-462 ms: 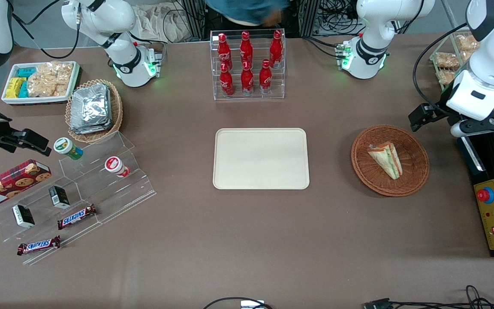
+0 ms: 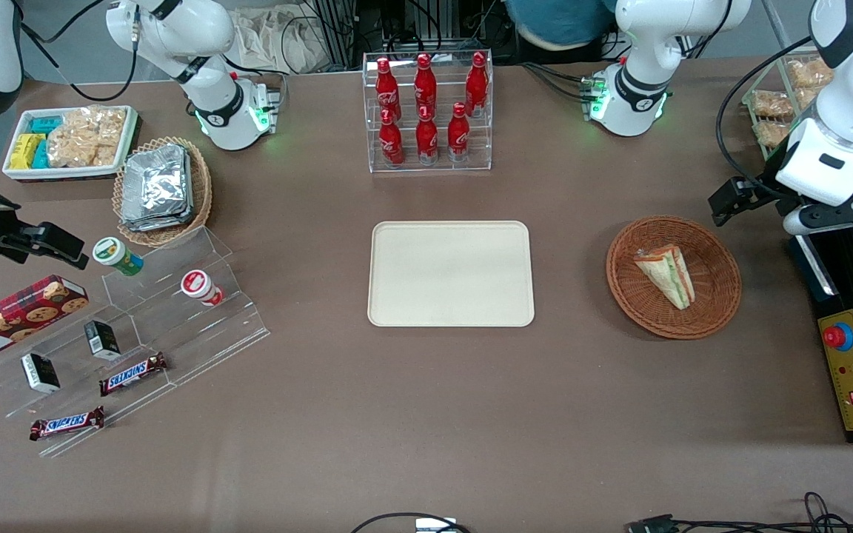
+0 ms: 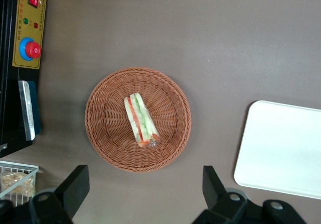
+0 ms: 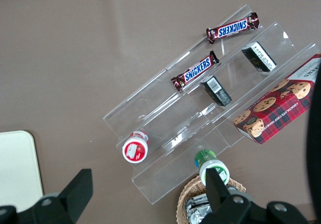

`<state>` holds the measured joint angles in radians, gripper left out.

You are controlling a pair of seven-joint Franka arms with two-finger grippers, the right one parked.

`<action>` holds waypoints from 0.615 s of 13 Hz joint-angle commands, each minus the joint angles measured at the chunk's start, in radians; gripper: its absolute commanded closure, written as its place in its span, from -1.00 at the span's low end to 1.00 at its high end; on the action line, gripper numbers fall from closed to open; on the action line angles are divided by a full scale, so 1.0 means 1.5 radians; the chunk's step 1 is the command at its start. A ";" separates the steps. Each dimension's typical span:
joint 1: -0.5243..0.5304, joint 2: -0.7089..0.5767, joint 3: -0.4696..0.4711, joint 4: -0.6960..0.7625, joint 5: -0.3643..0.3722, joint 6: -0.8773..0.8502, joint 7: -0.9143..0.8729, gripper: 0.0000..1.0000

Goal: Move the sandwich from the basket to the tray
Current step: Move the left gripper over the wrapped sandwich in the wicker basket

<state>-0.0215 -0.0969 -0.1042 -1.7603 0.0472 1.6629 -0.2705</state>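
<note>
Wrist view: gripper [image 3: 143,194] open above basket [image 3: 102,133]; sandwich [image 3: 140,121] inside, untouched.

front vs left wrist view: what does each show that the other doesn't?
Front only: cola bottle rack, foil-packet basket, Snickers bars, and the left arm itself.
Left wrist only: the gripper from above, open, empty, beside the basket.
Both: sandwich in the wicker basket, cream tray, emergency-stop box.

The tray [image 3: 286,151] runs off the wrist view's edge, and both end effector [image 3: 143,191] fingers show to their tips.
</note>
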 commanded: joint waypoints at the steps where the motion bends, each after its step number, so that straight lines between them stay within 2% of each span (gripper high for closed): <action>1: -0.005 -0.001 0.006 0.004 0.000 -0.019 0.009 -1.00; 4: -0.001 -0.002 0.008 -0.034 0.001 -0.014 0.003 -1.00; 8: 0.002 -0.015 0.027 -0.158 0.005 0.068 -0.004 -1.00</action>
<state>-0.0197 -0.0947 -0.0895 -1.8881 0.0483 1.6915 -0.2723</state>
